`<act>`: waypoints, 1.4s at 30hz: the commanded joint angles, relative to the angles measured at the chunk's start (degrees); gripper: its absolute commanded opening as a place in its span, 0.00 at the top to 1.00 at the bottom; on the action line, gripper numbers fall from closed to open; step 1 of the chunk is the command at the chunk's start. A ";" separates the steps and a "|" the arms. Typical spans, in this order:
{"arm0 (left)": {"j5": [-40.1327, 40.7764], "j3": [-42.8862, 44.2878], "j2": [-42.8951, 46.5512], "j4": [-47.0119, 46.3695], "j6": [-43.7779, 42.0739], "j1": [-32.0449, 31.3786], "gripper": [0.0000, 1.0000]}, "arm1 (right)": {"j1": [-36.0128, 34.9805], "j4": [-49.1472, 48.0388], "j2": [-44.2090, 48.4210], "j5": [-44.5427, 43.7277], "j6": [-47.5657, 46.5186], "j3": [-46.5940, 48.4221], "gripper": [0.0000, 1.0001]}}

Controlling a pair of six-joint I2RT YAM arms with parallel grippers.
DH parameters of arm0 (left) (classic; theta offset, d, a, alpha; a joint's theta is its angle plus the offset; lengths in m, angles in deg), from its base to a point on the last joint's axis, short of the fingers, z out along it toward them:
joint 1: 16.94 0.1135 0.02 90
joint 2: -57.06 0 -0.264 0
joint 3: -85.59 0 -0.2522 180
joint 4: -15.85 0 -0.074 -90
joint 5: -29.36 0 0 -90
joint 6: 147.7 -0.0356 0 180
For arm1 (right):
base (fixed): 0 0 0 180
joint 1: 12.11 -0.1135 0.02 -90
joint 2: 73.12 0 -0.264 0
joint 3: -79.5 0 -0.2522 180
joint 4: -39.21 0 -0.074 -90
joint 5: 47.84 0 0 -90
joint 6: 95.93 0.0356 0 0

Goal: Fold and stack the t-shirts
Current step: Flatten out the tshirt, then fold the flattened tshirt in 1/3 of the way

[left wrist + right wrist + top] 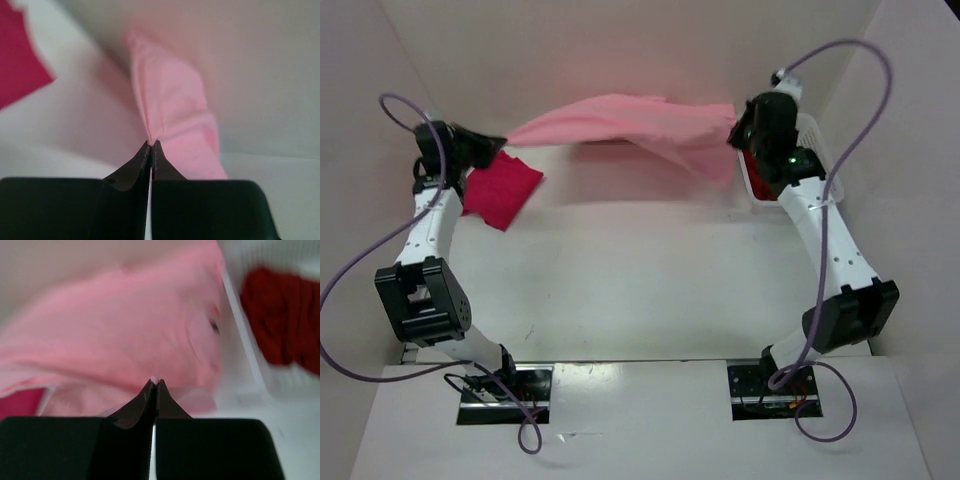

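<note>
While your left claw and right claw each pinch it tight, the light pink cloth shirt hangs stretched between them, not yet folded. The bright crimson cloth shirt looks folded nearby. The dark red cloth shirt waits in the white plastic basket.
</note>
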 commanded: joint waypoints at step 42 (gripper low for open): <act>2.22 -36.73 12.22 17.14 -17.94 4.51 1.00 | 3.96 17.98 3.83 14.79 6.73 -37.02 1.00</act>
